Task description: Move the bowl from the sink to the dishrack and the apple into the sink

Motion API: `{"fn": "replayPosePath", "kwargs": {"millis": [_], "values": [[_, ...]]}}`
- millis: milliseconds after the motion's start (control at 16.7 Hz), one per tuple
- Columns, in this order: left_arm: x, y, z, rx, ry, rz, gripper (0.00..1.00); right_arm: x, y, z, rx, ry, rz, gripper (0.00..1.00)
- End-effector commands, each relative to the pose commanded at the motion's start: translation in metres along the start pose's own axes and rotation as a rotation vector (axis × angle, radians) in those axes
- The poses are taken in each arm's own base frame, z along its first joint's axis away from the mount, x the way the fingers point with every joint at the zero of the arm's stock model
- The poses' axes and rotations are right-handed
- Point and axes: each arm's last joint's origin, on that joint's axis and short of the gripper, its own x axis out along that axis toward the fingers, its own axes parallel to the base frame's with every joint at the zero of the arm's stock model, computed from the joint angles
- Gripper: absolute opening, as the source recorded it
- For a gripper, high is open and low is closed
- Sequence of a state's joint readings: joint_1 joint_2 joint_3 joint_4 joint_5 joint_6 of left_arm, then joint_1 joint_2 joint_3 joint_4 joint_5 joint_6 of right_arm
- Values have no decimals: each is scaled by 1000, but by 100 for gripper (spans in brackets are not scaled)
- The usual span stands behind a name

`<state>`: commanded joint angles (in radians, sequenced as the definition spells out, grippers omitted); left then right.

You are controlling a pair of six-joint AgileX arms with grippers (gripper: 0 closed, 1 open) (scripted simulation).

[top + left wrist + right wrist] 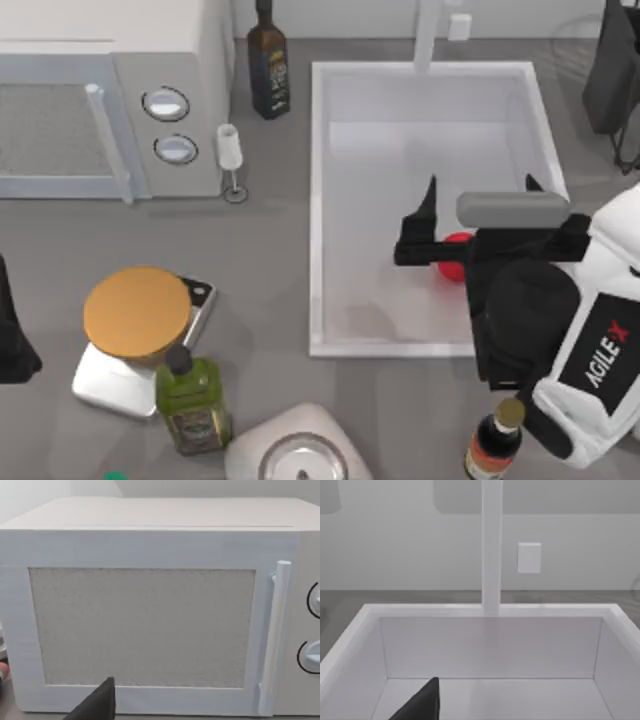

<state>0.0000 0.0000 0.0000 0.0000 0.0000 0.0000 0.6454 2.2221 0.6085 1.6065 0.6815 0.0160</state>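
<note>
right gripper (480, 190) over sink (318, 200), apple (456, 240) (beneath)

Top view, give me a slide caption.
Right gripper spread open above the apple inside the sink.

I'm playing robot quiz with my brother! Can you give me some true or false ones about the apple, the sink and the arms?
1. The apple is inside the sink. True.
2. The right gripper is above the microwave. False: it is over the sink, beside the apple.
3. A blue bowl sits in the sink. False: the visible basin holds just the apple.
4. The left wrist view faces the microwave. True.
5. A wine glass stands between microwave and sink. True.
</note>
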Motion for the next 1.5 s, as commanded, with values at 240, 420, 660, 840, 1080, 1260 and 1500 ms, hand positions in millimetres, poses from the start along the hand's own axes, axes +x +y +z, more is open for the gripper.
{"fn": "replayPosePath", "kwargs": {"millis": [240, 420, 660, 840, 1080, 1260, 1500], "values": [[0, 0, 0, 0, 0, 0, 100, 4, -9, 27, 8, -14, 7, 100], [0, 0, 0, 0, 0, 0, 100, 3, -27, 58, 7, -19, 10, 100], [0, 0, 0, 0, 0, 0, 100, -11, -64, 102, -1, -14, 8, 100], [0, 0, 0, 0, 0, 0, 100, -35, -98, 129, -5, -11, 6, 100], [0, 0, 0, 0, 0, 0, 100, -79, -139, 143, -10, 4, 4, 100], [0, 0, 0, 0, 0, 0, 100, -114, -162, 141, -6, -7, 4, 100], [0, 0, 0, 0, 0, 0, 100, -148, -178, 124, -2, -25, 6, 100]]}}
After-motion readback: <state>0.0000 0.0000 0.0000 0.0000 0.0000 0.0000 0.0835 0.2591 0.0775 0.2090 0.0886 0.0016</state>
